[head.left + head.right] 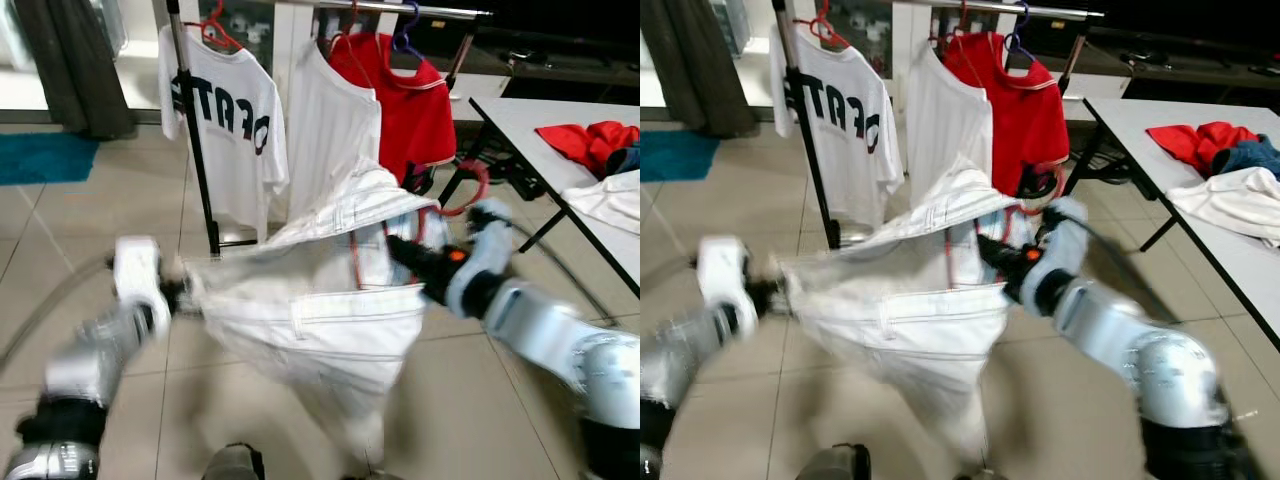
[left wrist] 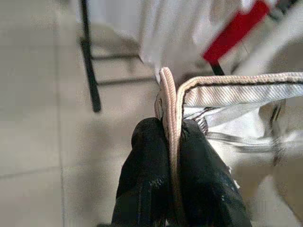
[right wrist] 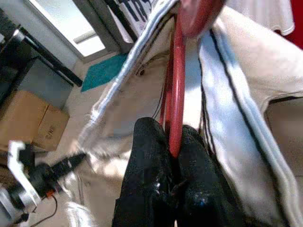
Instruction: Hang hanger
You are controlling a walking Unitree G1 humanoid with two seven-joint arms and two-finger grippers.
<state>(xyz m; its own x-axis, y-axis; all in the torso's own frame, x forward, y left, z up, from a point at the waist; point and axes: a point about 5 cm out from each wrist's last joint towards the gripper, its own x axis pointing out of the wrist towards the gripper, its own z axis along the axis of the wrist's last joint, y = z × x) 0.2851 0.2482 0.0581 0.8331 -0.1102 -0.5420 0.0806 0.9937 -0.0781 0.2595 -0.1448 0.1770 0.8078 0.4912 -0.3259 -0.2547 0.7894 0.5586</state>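
Open tiled floor [image 1: 80,240] is lying in front of the robot, with a clothes rack [image 1: 195,150] standing beyond it, carrying a lettered white shirt [image 1: 225,125], a plain white shirt [image 1: 335,130] and a red shirt [image 1: 410,115], and a white table [image 1: 560,150] edging in at the right with clothes heaped on it. The white garment [image 1: 320,300] is hanging spread between the two arms, above the floor and just short of the rack's base. The right gripper [image 3: 171,153] is pinching the thin red hanger [image 3: 176,94] threaded inside the waistband, fingers closed on it. The left gripper [image 2: 173,142] is clamping the garment's striped hem, fingers tight together. The cloth is off-white with dark seam piping.
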